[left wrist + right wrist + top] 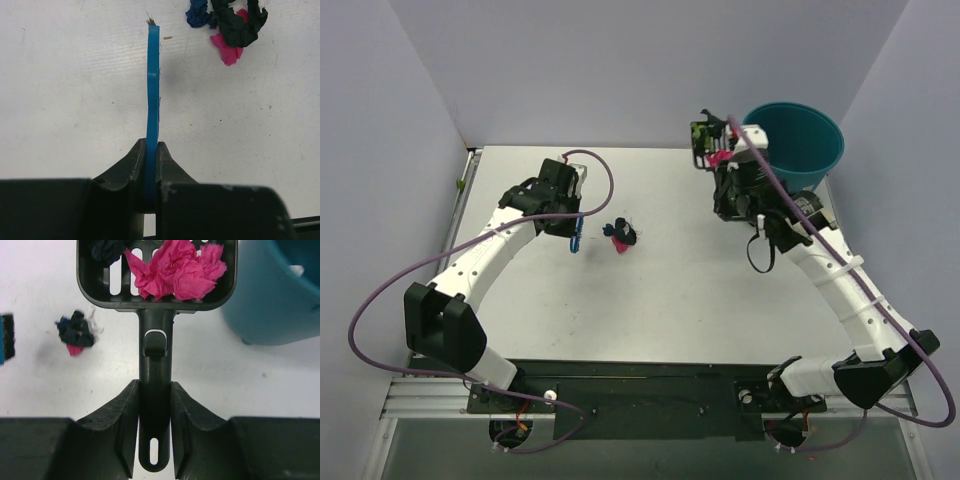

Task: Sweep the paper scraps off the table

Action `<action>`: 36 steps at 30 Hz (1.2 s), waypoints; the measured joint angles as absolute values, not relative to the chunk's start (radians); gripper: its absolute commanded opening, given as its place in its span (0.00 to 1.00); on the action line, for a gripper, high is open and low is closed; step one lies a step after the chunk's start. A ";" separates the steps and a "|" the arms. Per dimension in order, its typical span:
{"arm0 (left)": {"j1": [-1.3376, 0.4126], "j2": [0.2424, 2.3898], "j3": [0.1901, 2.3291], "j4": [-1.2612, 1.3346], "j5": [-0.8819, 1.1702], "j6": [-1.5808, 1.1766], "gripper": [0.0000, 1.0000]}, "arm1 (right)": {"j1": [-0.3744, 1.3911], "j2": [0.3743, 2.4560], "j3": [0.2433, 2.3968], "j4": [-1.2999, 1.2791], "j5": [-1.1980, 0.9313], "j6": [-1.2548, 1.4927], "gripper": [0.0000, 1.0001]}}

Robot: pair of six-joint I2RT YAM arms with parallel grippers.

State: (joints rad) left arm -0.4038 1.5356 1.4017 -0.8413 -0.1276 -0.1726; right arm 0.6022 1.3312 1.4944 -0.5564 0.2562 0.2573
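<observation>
The brush (pixel 152 85) is pinched by the left claw (pixel 152 148), the scoop (pixel 155 322) by the right claw (pixel 154 387); scraps (pixel 621 236) are seen mid-frame on the bench (pixel 670 310)

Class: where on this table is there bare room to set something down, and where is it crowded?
Bare: the table from the scraps to its near edge; also the far strip between brush and scoop. Crowded: the far right corner, scoop beside the bin.
</observation>
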 measured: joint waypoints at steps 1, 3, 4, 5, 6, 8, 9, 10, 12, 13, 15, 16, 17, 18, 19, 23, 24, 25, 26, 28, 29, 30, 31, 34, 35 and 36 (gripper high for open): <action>-0.404 1.536 1.401 -0.841 -0.128 -0.173 0.00 | 0.566 1.331 1.525 -0.568 0.243 0.263 0.00; -0.404 1.536 1.401 -0.841 -0.128 -0.173 0.00 | 0.479 1.331 1.576 -0.590 0.205 0.281 0.00; -0.403 1.536 1.400 -0.841 -0.127 -0.173 0.00 | 0.427 1.331 1.599 -0.601 0.180 0.293 0.00; -0.403 1.536 1.399 -0.840 -0.127 -0.173 0.00 | 0.375 1.332 1.621 -0.612 0.151 0.307 0.00; -0.403 1.536 1.399 -0.841 -0.127 -0.173 0.00 | 0.325 1.336 1.644 -0.619 0.116 0.320 0.00; -0.403 1.536 1.399 -0.840 -0.127 -0.173 0.00 | 0.226 1.353 1.693 -0.631 0.035 0.357 0.00; -0.403 1.536 1.399 -0.840 -0.127 -0.173 0.00 | 0.181 1.365 1.715 -0.628 -0.007 0.378 0.00; -0.403 1.536 1.399 -0.840 -0.127 -0.173 0.00 | 0.139 1.374 1.726 -0.615 -0.056 0.405 0.00; -0.403 1.536 1.399 -0.840 -0.127 -0.173 0.00 | 0.079 1.386 1.723 -0.578 -0.147 0.457 0.00; -0.403 1.536 1.399 -0.840 -0.127 -0.173 0.00 | 0.052 1.388 1.703 -0.540 -0.200 0.493 0.00; -0.403 1.536 1.399 -0.840 -0.127 -0.173 0.00 | 0.004 1.383 1.647 -0.462 -0.287 0.564 0.00; -0.403 1.537 1.399 -0.840 -0.127 -0.173 0.00 | -0.019 1.380 1.601 -0.402 -0.336 0.609 0.00; -0.403 1.537 1.399 -0.840 -0.127 -0.173 0.00 | -0.039 1.378 1.558 -0.352 -0.379 0.654 0.00; -0.403 1.538 1.399 -0.840 -0.126 -0.173 0.00 | -0.058 1.378 1.518 -0.303 -0.420 0.701 0.00; -0.403 1.538 1.399 -0.840 -0.126 -0.173 0.00 | -0.075 1.380 1.479 -0.258 -0.459 0.746 0.00; -0.403 1.540 1.399 -0.840 -0.125 -0.173 0.00 | -0.133 1.385 1.334 -0.019 -0.580 0.951 0.00; -0.403 1.540 1.399 -0.840 -0.124 -0.173 0.00 | -0.147 1.386 1.291 0.065 -0.604 1.020 0.00; -0.403 1.541 1.399 -0.840 -0.123 -0.173 0.00 | -0.162 1.386 1.246 0.155 -0.624 1.087 0.00; -0.403 1.541 1.399 -0.840 -0.123 -0.173 0.00 | -0.176 1.389 1.199 0.253 -0.641 1.166 0.00; -0.403 1.541 1.399 -0.840 -0.123 -0.173 0.00 | -0.200 1.408 1.125 0.447 -0.667 1.319 0.00; -0.403 1.542 1.399 -0.840 -0.123 -0.173 0.00 | -0.207 1.423 1.104 0.527 -0.674 1.384 0.00; -0.403 1.542 1.399 -0.840 -0.123 -0.173 0.00 | -0.213 1.447 1.083 0.631 -0.681 1.468 0.00; -0.403 1.542 1.399 -0.841 -0.123 -0.173 0.00 | -0.219 1.473 1.068 0.724 -0.683 1.542 0.00; -0.403 1.542 1.399 -0.840 -0.121 -0.173 0.00 | -0.224 1.545 1.047 0.943 -0.685 1.723 0.00; -0.403 1.543 1.399 -0.840 -0.120 -0.173 0.00 | -0.224 1.561 1.044 0.996 -0.685 1.770 0.00; -0.403 1.544 1.399 -0.841 -0.120 -0.173 0.00 | -0.224 1.570 1.040 1.036 -0.685 1.806 0.00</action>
State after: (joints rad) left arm -0.4026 1.5444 1.3991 -0.8406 -0.1196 -0.1726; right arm -0.2245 1.5700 1.0405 1.0355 -0.6846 1.8065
